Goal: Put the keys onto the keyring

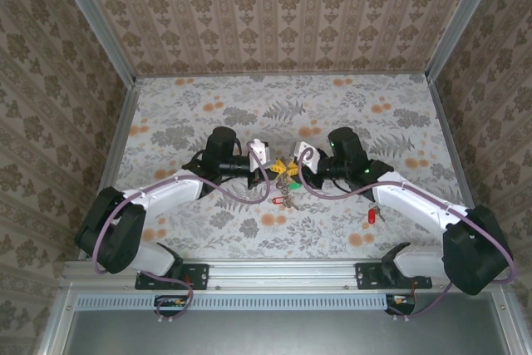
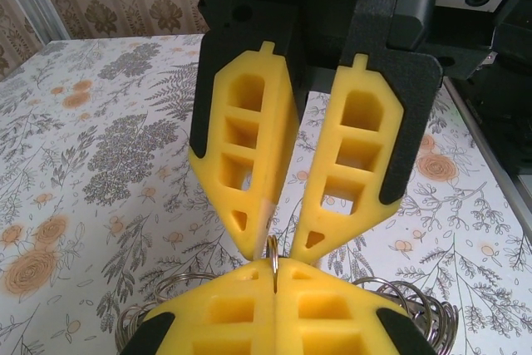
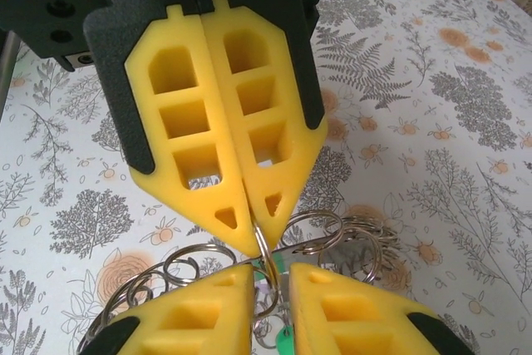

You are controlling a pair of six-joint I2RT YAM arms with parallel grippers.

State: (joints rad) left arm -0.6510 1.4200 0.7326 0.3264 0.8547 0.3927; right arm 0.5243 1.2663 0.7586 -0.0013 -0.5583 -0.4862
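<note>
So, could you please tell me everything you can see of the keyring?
The keyring looks like thin, silvery metal wire wound into many overlapping loops, a loose coil. It sits over the middle of the floral table. The left gripper is shut on one upright loop at its fingertips; that loop runs into the narrow gap between the right gripper's parted fingers, contact unclear. Coils fan out to both sides, and a green key head shows beneath it.

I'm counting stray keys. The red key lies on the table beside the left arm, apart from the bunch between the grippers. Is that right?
Not quite. The red key does lie on the table apart from the bunch, but beside the right arm, not the left. The top external view shows it.
</note>
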